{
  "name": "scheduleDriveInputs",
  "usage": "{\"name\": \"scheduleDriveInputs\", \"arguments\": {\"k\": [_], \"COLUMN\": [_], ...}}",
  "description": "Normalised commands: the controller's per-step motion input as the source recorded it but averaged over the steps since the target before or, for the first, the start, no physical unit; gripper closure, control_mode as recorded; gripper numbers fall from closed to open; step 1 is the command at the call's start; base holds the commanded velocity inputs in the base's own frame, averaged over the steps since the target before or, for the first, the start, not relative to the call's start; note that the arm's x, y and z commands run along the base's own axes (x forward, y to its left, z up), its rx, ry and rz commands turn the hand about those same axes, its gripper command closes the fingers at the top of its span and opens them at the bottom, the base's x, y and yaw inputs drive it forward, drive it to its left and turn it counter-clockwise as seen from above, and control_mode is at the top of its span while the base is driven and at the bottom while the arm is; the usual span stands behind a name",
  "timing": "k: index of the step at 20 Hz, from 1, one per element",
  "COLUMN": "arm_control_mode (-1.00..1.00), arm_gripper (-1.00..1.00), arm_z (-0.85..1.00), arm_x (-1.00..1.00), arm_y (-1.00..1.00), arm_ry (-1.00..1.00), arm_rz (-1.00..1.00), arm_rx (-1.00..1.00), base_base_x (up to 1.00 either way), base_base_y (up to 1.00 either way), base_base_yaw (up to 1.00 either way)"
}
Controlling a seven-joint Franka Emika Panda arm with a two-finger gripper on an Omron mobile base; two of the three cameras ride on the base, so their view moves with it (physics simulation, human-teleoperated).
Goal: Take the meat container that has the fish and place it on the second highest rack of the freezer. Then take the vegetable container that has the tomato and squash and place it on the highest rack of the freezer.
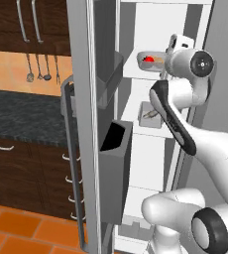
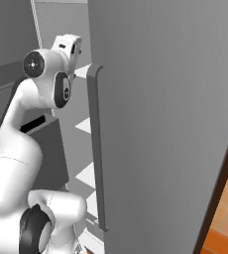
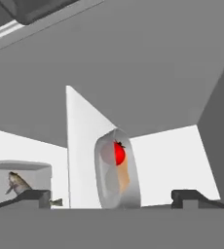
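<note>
The freezer [image 1: 158,163] stands open, its white shelves showing. The clear vegetable container [image 3: 116,168] holds the red tomato [image 3: 119,153] and the tan squash [image 3: 124,176]; it rests on the highest rack [image 3: 81,151], also seen as the highest rack [image 1: 141,74]. My gripper [image 3: 111,198] is open, its fingertips [image 3: 32,196] apart on either side and just short of the container. The hand view is rolled on its side. One shelf lower, on the second highest rack [image 1: 145,126], sits the meat container [image 3: 21,180] with the fish [image 3: 17,183]. The vegetable container [image 1: 149,59] lies straight ahead of my hand.
The freezer door [image 1: 84,124] hangs open to the left with dark-grey bins [image 1: 115,163] and a long handle [image 1: 69,149]. A second grey door [image 2: 160,124] closes off the right side. Dark wooden cabinets [image 1: 22,168] and a counter stand further left.
</note>
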Motion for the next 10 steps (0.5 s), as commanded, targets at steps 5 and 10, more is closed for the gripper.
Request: {"name": "scheduleDriveInputs", "arguments": {"k": [5,10], "arm_control_mode": [-1.0,-1.0], "arm_gripper": [-1.0,-1.0], "arm_z": [0.07,0.04], "arm_x": [-1.0,-1.0], "arm_y": [0.17,0.13], "arm_ry": [0.0,0.12], "arm_rz": [0.21,0.04], "arm_rx": [-0.12,-0.23], "base_base_x": [0.0,0.0], "base_base_y": [0.0,0.0], "base_base_yaw": [0.0,0.0]}}
